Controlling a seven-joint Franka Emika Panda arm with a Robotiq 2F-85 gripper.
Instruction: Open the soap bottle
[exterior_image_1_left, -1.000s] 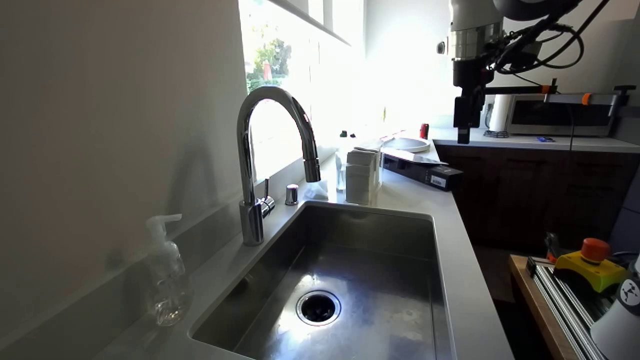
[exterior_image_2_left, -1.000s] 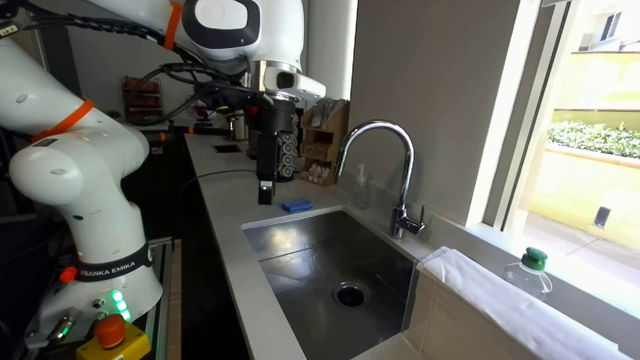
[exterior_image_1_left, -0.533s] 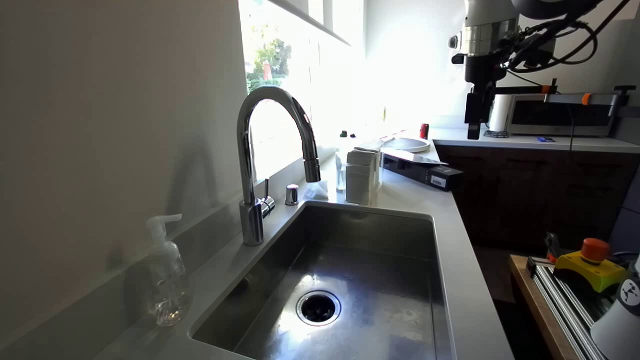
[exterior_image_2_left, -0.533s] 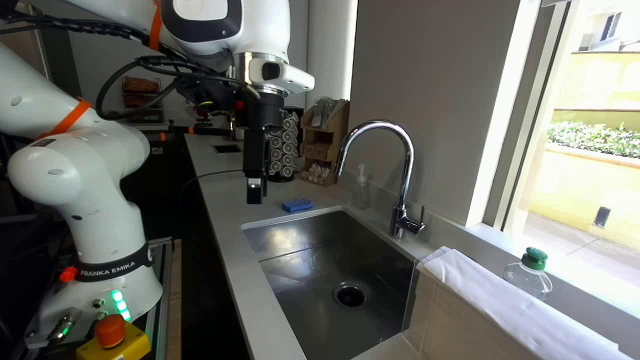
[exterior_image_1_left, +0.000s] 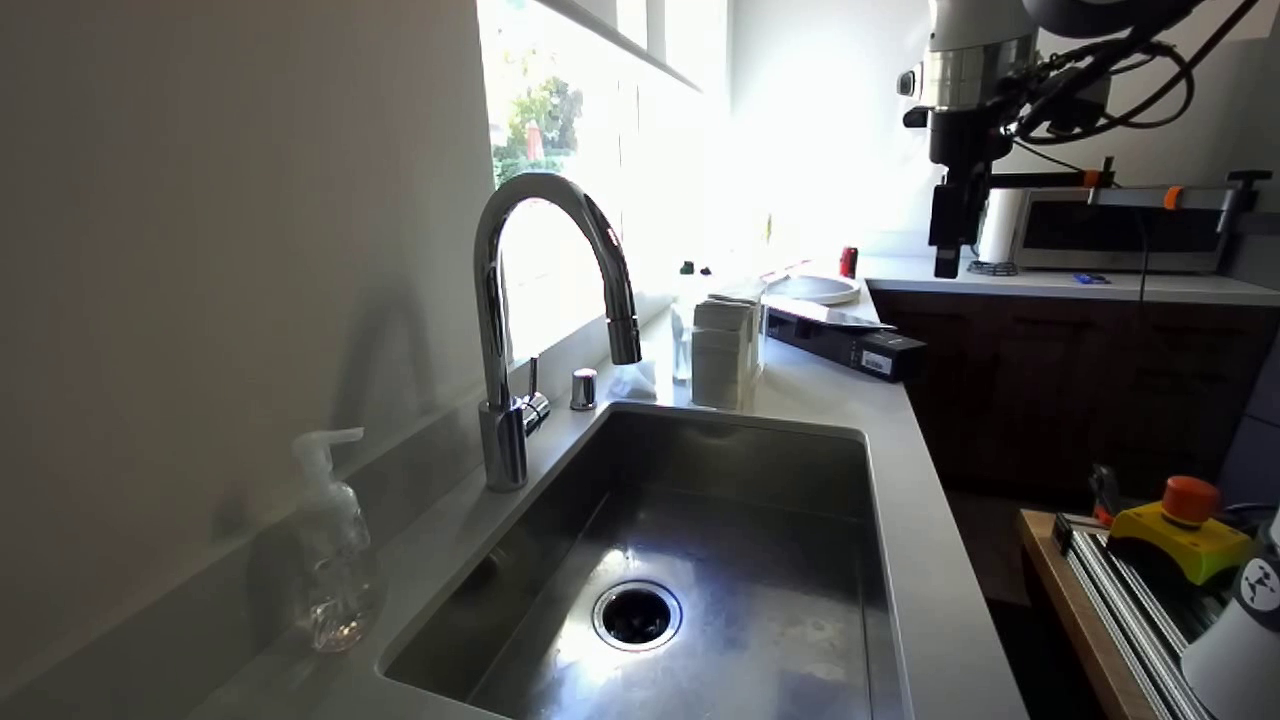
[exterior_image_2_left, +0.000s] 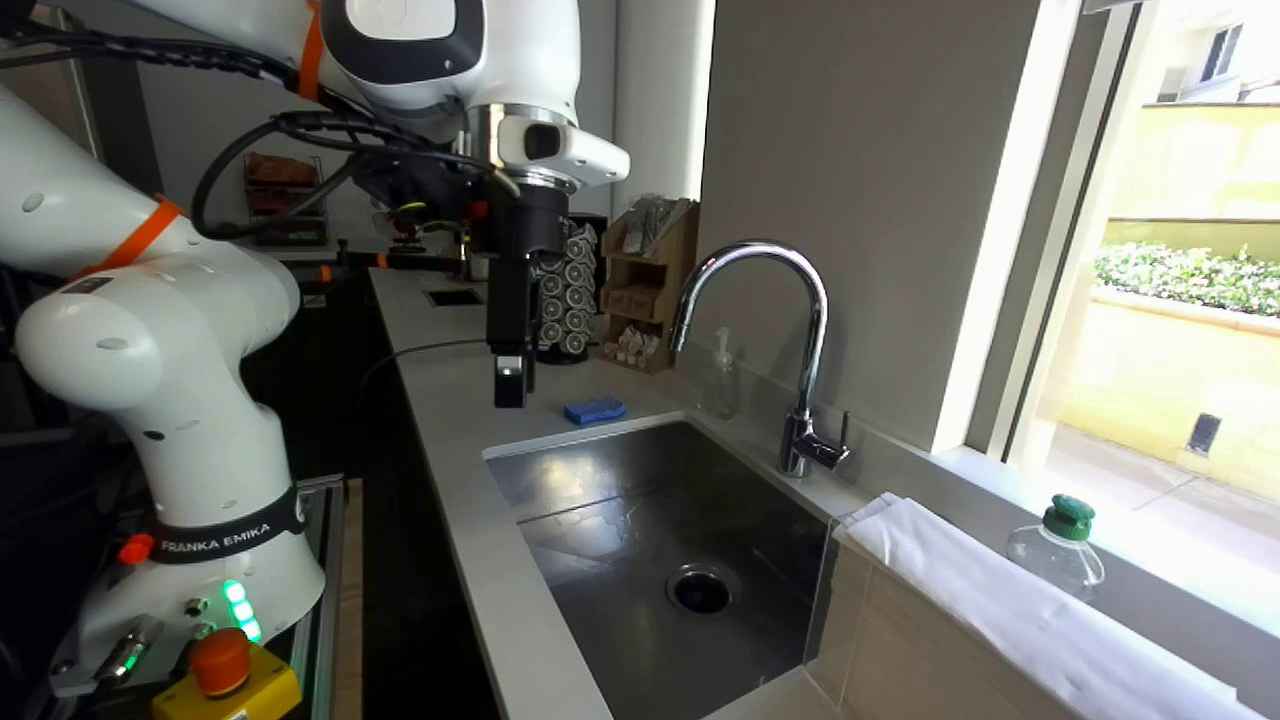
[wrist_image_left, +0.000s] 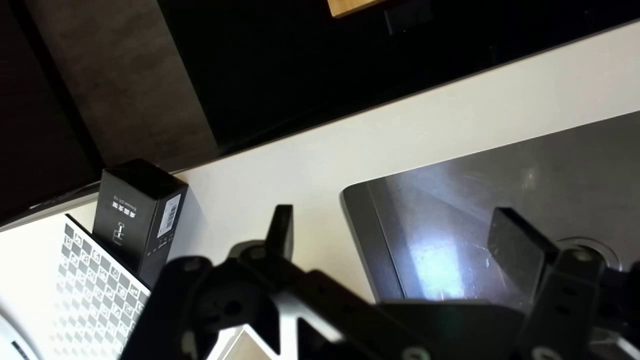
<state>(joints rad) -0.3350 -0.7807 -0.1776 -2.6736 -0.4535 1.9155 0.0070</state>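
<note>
Gripper (wrist_image_left: 394, 230) is hanging released; in the wrist view I'm seeing its fingers (wrist_image_left: 517, 250) standing wide apart, countertop (wrist_image_left: 320, 220) and a corner of the stainless sink (wrist_image_left: 366, 225) showing between them. Soap bottle (exterior_image_2_left: 1045, 553), clear with a green cap (exterior_image_2_left: 1069, 517), is standing upright beside the window (exterior_image_2_left: 1190, 380) in an exterior view, well apart from the gripper, its lower part hiding behind a white sheet (exterior_image_2_left: 1010, 610). Black carton (wrist_image_left: 131, 210) is lying at the countertop's edge. Chrome faucet (exterior_image_1_left: 494, 340) is arching over the sink.
</note>
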